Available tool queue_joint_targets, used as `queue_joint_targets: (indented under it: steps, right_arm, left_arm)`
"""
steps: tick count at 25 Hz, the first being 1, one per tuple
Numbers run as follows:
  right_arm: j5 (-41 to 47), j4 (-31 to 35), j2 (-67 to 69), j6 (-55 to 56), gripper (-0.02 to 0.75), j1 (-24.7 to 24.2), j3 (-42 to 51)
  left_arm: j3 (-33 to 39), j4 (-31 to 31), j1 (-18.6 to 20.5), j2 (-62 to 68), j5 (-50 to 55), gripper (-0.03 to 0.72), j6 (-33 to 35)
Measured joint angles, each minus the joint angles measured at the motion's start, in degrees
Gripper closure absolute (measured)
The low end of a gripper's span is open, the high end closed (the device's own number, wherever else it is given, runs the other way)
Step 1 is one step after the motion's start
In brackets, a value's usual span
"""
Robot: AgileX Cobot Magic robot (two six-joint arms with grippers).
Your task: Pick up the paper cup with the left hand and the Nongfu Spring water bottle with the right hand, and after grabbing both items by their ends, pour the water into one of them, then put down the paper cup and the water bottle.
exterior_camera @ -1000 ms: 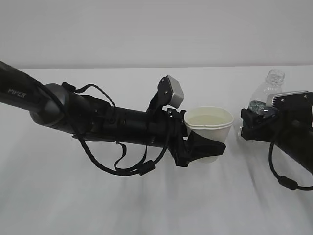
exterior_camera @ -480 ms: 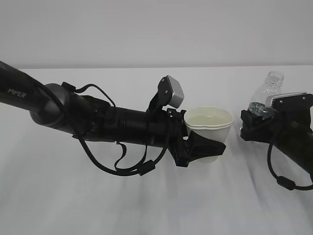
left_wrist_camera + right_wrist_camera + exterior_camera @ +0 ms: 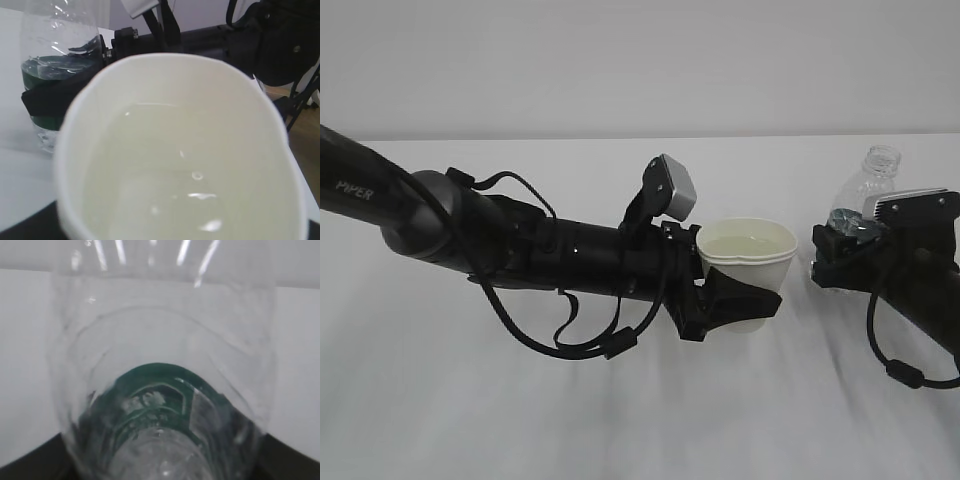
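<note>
1. White table (image 3: 620,420), pale wall behind: left claw (image 3: 735,300) clamps the paper cup (image 3: 752,262), water inside, mid-table.
2. Right claw (image 3: 840,255) grips the water bottle (image 3: 868,190) upright near the right edge.
3. Lower both level; release only once seated.

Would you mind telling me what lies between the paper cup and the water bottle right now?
Only bare white table lies between the paper cup and the water bottle; the exterior view shows it.
</note>
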Motion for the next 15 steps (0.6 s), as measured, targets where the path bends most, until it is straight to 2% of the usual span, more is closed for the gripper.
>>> queue_joint_targets:
  steps: [10, 15]
  right_arm:
    - [0.0, -0.5, 0.0, 0.0, 0.250, 0.0, 0.0]
    - [-0.4, -1.1, 0.0, 0.0, 0.185, 0.0, 0.0]
  left_arm:
    - [0.0, 0.2, 0.0, 0.0, 0.0, 0.261, 0.0]
    - [0.0, 0.2, 0.0, 0.0, 0.0, 0.261, 0.0]
